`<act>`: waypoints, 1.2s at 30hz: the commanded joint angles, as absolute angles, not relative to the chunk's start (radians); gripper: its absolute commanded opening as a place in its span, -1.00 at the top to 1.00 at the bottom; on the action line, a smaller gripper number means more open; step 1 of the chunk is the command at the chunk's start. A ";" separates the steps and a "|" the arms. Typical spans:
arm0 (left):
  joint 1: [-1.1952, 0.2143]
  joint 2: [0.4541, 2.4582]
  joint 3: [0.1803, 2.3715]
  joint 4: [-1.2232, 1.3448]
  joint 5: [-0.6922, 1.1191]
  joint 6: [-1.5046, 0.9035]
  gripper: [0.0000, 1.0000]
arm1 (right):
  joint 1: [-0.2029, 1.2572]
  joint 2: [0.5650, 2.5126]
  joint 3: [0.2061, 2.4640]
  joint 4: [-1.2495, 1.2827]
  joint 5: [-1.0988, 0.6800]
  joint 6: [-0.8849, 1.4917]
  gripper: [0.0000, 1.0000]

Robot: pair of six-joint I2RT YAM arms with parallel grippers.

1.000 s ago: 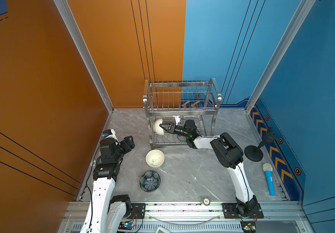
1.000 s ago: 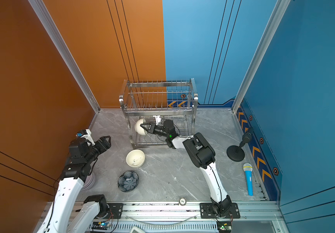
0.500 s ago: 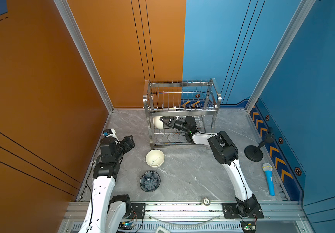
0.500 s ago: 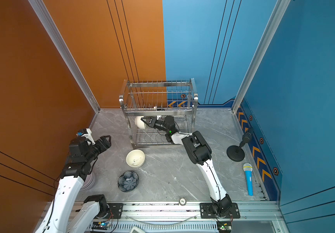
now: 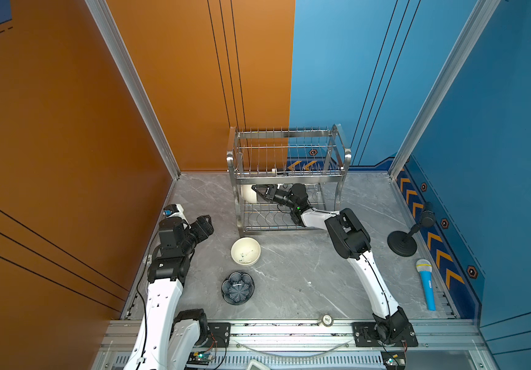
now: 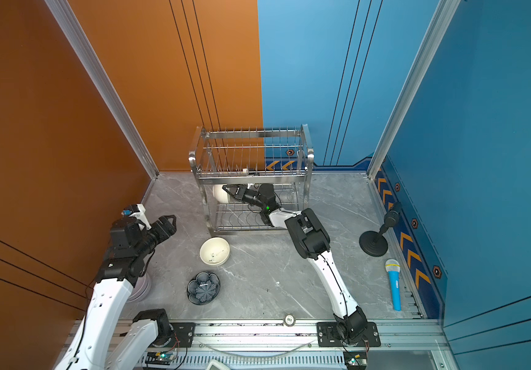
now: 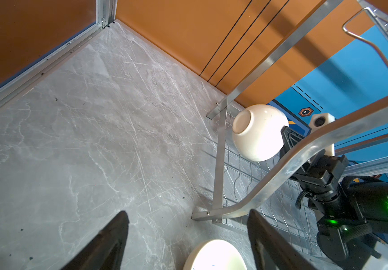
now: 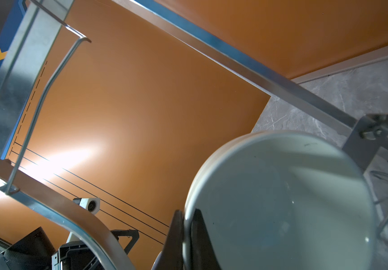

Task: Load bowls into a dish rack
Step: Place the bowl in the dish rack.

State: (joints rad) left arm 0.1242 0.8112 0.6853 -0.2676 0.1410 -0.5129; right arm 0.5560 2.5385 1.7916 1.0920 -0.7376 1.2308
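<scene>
A dark flower-rimmed bowl [image 5: 237,287] and an upright cream bowl [image 5: 245,251] lay on the table [image 5: 289,275], nearer than and to the right of the left gripper [image 5: 207,223], whose jaws stood apart and empty. Beyond it, the right gripper [image 5: 257,190] was pinched onto the rim of a second cream bowl [image 5: 246,196], which it held on its side inside the lower tier of the dish rack [image 5: 342,150].

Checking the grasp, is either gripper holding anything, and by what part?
The right gripper pinches a cream-white bowl by its rim, one finger inside, one outside, within the dish rack. The left gripper is open and empty.
</scene>
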 commanded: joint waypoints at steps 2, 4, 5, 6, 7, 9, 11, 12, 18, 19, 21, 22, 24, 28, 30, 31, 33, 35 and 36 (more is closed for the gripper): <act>0.132 0.811 0.728 -0.284 0.160 -0.485 -0.61 | 0.550 2.545 1.869 1.161 -0.747 1.240 1.00; 0.132 0.811 0.728 -0.287 0.159 -0.480 -0.61 | 0.549 2.565 1.890 1.155 -0.750 1.247 1.00; 0.132 0.810 0.729 -0.289 0.158 -0.479 -0.61 | 0.549 2.573 1.899 1.156 -0.750 1.253 1.00; 0.133 0.807 0.727 -0.290 0.156 -0.479 -0.61 | 0.549 2.579 1.906 1.157 -0.747 1.258 1.00; 0.132 0.807 0.727 -0.292 0.157 -0.479 -0.61 | 0.548 2.585 1.913 1.159 -0.747 1.261 1.00; 0.132 0.803 0.726 -0.293 0.158 -0.479 -0.61 | 0.548 2.593 1.921 1.157 -0.744 1.264 1.00; 0.132 0.803 0.727 -0.293 0.158 -0.476 -0.61 | 0.546 2.599 1.929 1.154 -0.744 1.267 1.00; 0.132 0.802 0.727 -0.296 0.157 -0.477 -0.61 | 0.546 2.603 1.931 1.154 -0.743 1.267 1.00; 0.132 0.799 0.728 -0.300 0.155 -0.474 -0.61 | 0.543 2.619 1.932 1.152 -0.743 1.276 1.00; 0.133 0.799 0.729 -0.300 0.155 -0.473 -0.61 | 0.542 2.621 1.933 1.152 -0.743 1.276 1.00; 0.133 0.799 0.729 -0.301 0.155 -0.473 -0.61 | 0.541 2.628 1.933 1.150 -0.741 1.278 1.00; 0.132 0.799 0.729 -0.301 0.155 -0.474 -0.61 | 0.540 2.629 1.933 1.148 -0.740 1.278 1.00; 0.132 0.799 0.728 -0.302 0.154 -0.474 -0.61 | 0.538 2.635 1.933 1.138 -0.738 1.279 1.00; 0.132 0.798 0.730 -0.305 0.154 -0.472 -0.61 | 0.533 2.643 1.933 1.126 -0.740 1.279 1.00; 0.132 0.799 0.731 -0.305 0.154 -0.473 -0.61 | 0.531 2.645 1.931 1.120 -0.742 1.282 1.00; 0.132 0.799 0.728 -0.304 0.154 -0.473 -0.61 | 0.530 2.645 1.932 1.119 -0.742 1.281 1.00; 0.132 0.799 0.729 -0.303 0.155 -0.476 -0.61 | 0.529 2.645 1.928 1.118 -0.744 1.284 0.99; 0.132 0.800 0.730 -0.302 0.157 -0.477 -0.61 | 0.528 2.645 1.926 1.117 -0.743 1.286 0.99; 0.133 0.801 0.730 -0.301 0.157 -0.477 -0.61 | 0.526 2.645 1.924 1.117 -0.743 1.287 0.98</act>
State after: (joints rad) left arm 0.1242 0.8101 0.6952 -0.2855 0.1429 -0.4942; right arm 0.5373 2.6431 1.8938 1.0836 -0.7372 1.2797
